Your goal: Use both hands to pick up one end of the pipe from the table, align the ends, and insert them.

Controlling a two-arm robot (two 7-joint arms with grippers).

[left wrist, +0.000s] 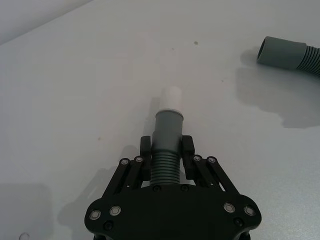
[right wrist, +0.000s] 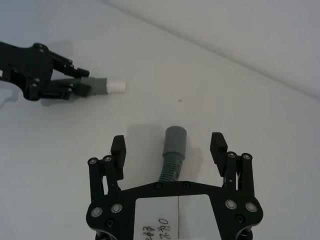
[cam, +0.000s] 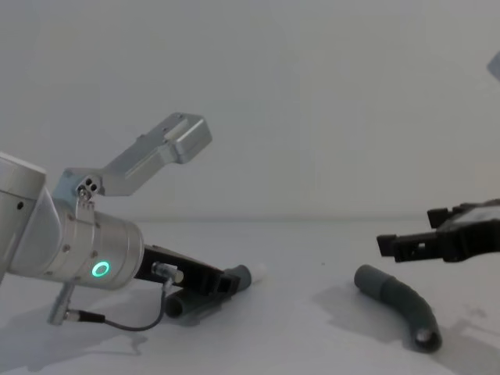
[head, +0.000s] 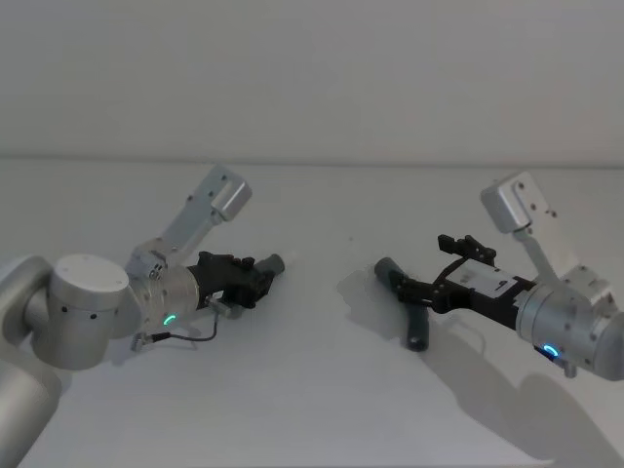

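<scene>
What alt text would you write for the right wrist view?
The open right gripper hovers over the socket-ended pipe piece on the white table, a finger on each side, neither touching it. Farther off, the left gripper is shut on the pale-tipped pipe piece.

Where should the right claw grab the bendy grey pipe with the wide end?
Probably the ribbed part just behind the smooth wide collar, coming straight down from above. The pipe piece lies flat on the table, and the open right claw hangs over it with one finger on each side. Ribs should resist slipping, and the collar is left free for joining.
</scene>
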